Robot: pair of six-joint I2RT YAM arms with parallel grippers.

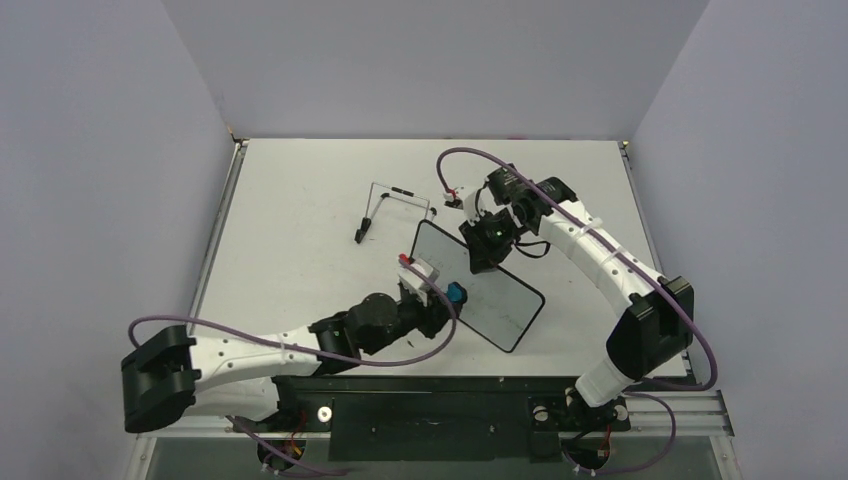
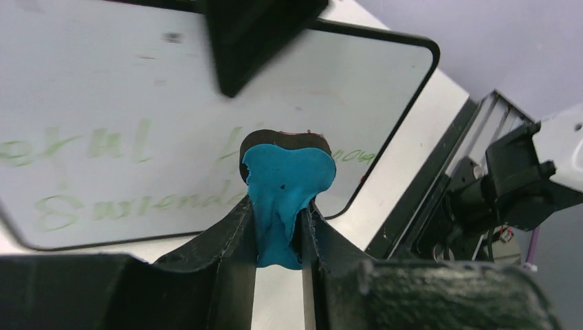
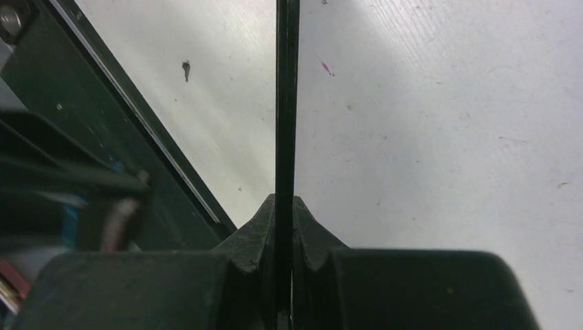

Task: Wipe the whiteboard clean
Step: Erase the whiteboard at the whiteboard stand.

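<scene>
The whiteboard (image 1: 500, 300) is held up at a tilt over the middle of the table. Its face (image 2: 137, 89) carries faint green handwriting in two lines. In the right wrist view it shows as a thin black edge (image 3: 287, 103). My right gripper (image 1: 483, 255) (image 3: 285, 206) is shut on that upper edge. My left gripper (image 1: 442, 295) (image 2: 278, 216) is shut on a small blue eraser (image 1: 457, 293) (image 2: 285, 182). The eraser's dark pad faces the board, near the right end of the writing. Whether the pad touches the board I cannot tell.
A thin grey wire stand (image 1: 385, 205) lies on the white table (image 1: 300, 190) behind and to the left of the board. Grey walls close in the table on three sides. A black rail (image 1: 450, 385) runs along the near edge by the arm bases.
</scene>
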